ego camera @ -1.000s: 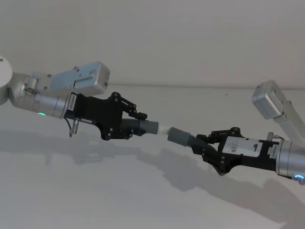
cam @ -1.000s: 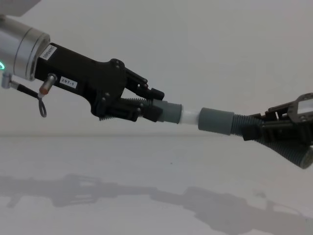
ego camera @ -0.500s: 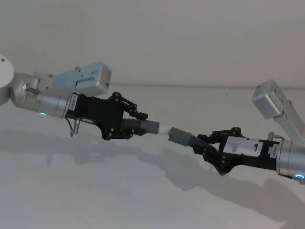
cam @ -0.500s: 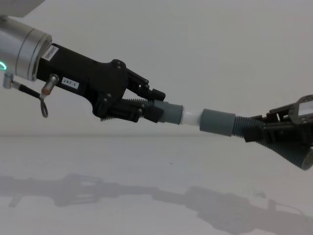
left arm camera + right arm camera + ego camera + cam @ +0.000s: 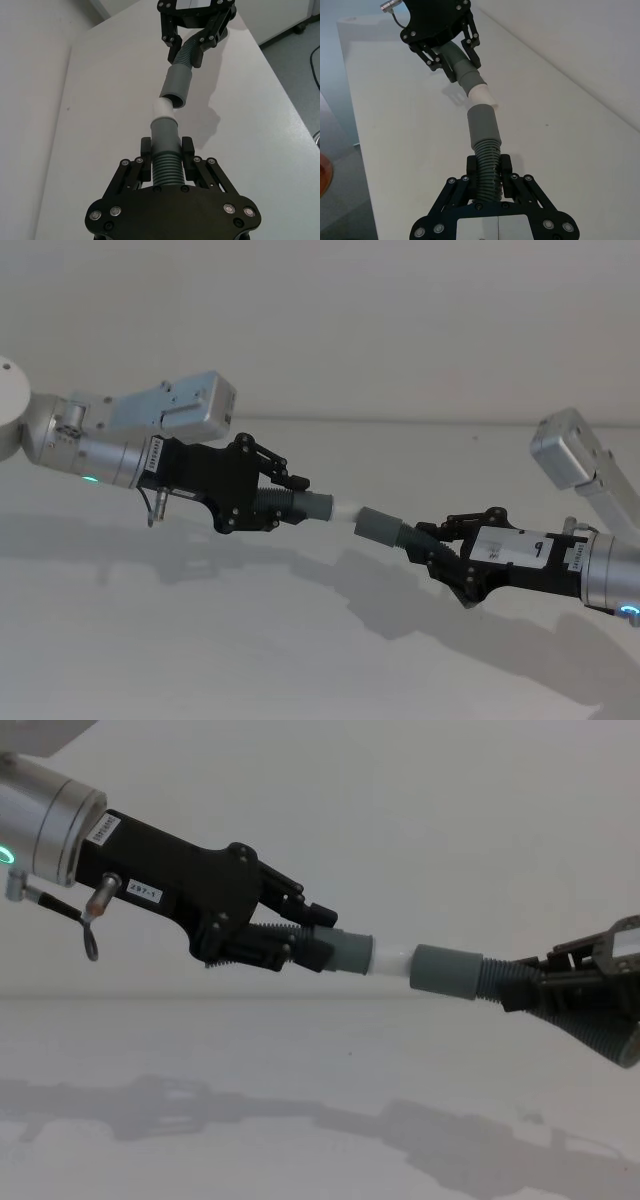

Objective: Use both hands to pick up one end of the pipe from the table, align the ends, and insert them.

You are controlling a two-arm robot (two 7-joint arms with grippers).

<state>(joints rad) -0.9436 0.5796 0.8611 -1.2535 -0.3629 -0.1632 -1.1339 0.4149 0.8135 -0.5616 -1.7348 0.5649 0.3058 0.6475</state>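
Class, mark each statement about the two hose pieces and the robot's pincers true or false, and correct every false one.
1. The left pincer holds the hose piece with the white plug tip. True.
2. Both hose pieces lie flat on the table. False: both are held up in the air above it.
3. The right pincer grips its hose piece on the corrugated part, behind the wide grey cuff. True.
4. The white plug tip is pushed fully into the wide grey cuff. False: most of the tip is still bare at the cuff's mouth.
5. The right pincer is open and empty. False: it is shut on its hose piece.
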